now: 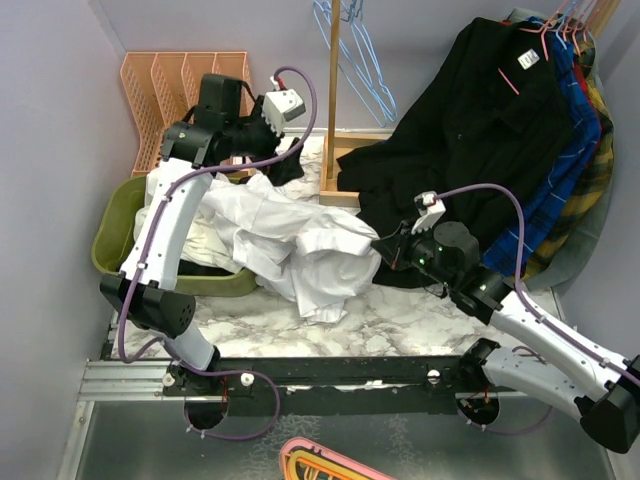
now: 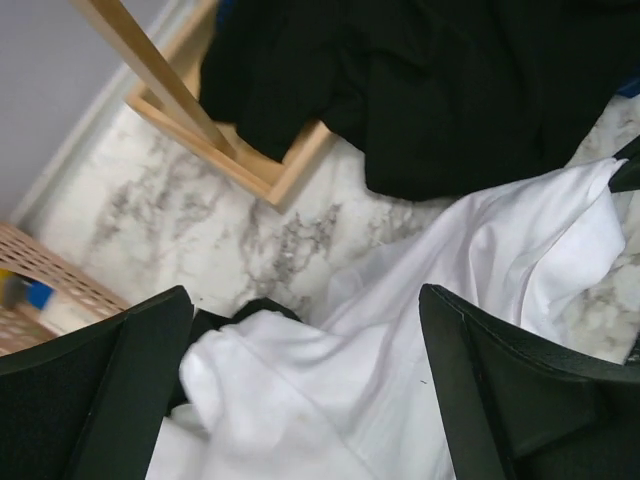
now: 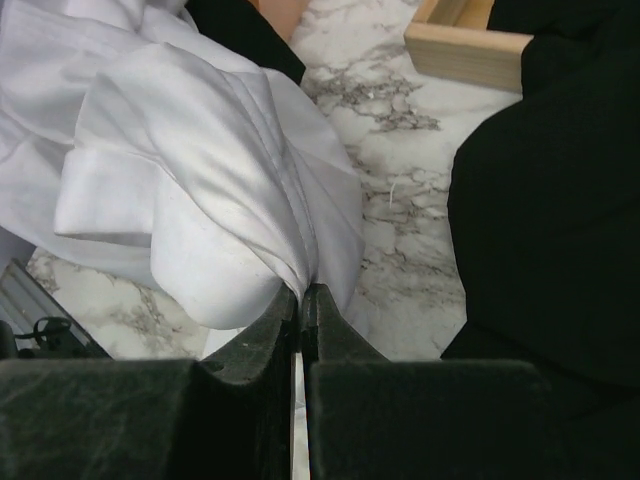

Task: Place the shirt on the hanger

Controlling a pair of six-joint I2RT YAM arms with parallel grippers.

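The white shirt (image 1: 300,240) lies crumpled on the marble table, partly draped over the green basket. My right gripper (image 1: 383,245) is shut on a fold at the shirt's right edge; in the right wrist view the jaws (image 3: 300,292) pinch bunched white fabric (image 3: 180,170). My left gripper (image 1: 287,167) is open high above the shirt's far edge. In the left wrist view its fingers (image 2: 100,390) stand wide apart with white cloth (image 2: 350,390) between them, not gripped. The light-blue wire hanger (image 1: 358,60) hangs on the wooden stand at the back.
A black shirt (image 1: 470,130) and plaid garments hang on pink hangers at the back right, draping onto the table. The wooden stand (image 1: 334,100) has its base (image 2: 250,165) beside the shirt. A green basket (image 1: 112,235), an orange file rack (image 1: 165,90) and a pink hanger (image 1: 320,462) are also in view.
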